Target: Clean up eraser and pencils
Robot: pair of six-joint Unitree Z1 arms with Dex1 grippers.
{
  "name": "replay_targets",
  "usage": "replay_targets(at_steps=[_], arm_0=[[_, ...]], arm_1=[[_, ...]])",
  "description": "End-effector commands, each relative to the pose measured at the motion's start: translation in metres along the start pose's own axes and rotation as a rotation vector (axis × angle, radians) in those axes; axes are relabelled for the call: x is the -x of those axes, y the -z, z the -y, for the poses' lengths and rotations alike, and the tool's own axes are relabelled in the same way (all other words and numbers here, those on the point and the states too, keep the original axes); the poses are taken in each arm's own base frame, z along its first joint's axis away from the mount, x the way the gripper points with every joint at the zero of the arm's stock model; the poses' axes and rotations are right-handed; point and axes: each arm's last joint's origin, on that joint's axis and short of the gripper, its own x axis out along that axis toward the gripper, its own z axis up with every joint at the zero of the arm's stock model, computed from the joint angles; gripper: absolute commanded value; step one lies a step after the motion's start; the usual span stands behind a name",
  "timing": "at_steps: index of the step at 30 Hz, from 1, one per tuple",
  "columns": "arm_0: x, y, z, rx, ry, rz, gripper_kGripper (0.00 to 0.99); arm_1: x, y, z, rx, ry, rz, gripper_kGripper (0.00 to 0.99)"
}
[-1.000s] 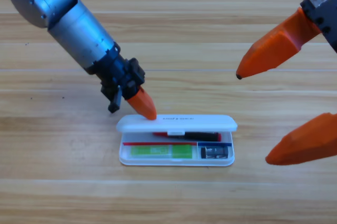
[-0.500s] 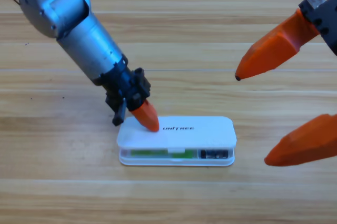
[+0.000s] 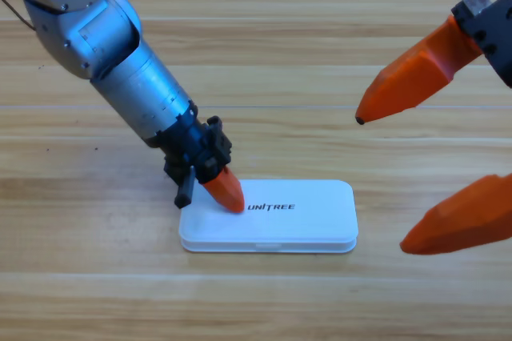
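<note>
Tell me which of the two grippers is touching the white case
The left gripper: its orange tip presses on the lid of the white case at its left end. The right gripper waits apart at the picture's right edge, jaws spread.

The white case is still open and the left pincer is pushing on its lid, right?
Not quite. The high view shows the white case shut, its lid flat on the base, with no pens or eraser showing. The left pincer does press on the lid's left end.
</note>
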Motion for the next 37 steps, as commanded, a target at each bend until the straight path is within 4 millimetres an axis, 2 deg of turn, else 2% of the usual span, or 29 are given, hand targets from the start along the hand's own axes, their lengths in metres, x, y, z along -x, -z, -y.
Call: replay_targets(at_steps=[1, 3, 4, 6, 7, 8, 11, 14, 20, 23, 29, 37], arm_0=[[-0.02, 0.004, 0.013, 0.039, 0.053, -0.085, 0.0], [0.009, -0.01, 0.018, 0.036, 0.038, -0.087, 0.0], [0.028, -0.019, 0.023, 0.025, 0.02, -0.086, 0.176], [0.07, -0.034, 0.037, 0.001, -0.047, -0.088, 0.752], [0.092, -0.041, 0.046, -0.014, -0.071, -0.07, 0.934], [0.112, -0.046, 0.057, -0.028, -0.091, -0.05, 0.983], [0.161, -0.057, 0.091, -0.053, -0.146, 0.016, 0.99], [0.179, -0.064, 0.123, -0.061, -0.172, 0.044, 0.99], [0.168, -0.08, 0.167, -0.109, -0.087, 0.029, 0.99], [0.16, -0.087, 0.18, -0.137, -0.058, 0.019, 0.99], [0.154, -0.09, 0.185, -0.133, -0.076, -0.005, 0.99], [0.158, -0.086, 0.187, -0.107, -0.107, -0.015, 0.99]], arm_1=[[-0.02, 0.004, 0.004, -0.02, -0.051, -0.027, 0.931], [-0.019, 0.004, 0.003, -0.02, -0.051, -0.027, 0.931], [-0.02, 0.005, 0.004, -0.021, -0.052, -0.028, 0.931], [-0.02, 0.005, 0.004, -0.023, -0.052, -0.028, 0.931], [-0.02, 0.004, 0.004, -0.022, -0.051, -0.027, 0.931], [-0.02, 0.005, 0.004, -0.023, -0.052, -0.028, 0.931], [-0.02, 0.004, 0.004, -0.022, -0.053, -0.029, 0.931], [-0.02, 0.004, 0.004, -0.022, -0.053, -0.028, 0.931], [-0.022, 0.005, 0.005, -0.024, -0.055, -0.033, 0.931], [-0.022, 0.005, 0.005, -0.024, -0.055, -0.033, 0.931], [-0.023, 0.005, 0.005, -0.025, -0.056, -0.034, 0.931], [-0.023, 0.005, 0.005, -0.025, -0.056, -0.034, 0.931]])
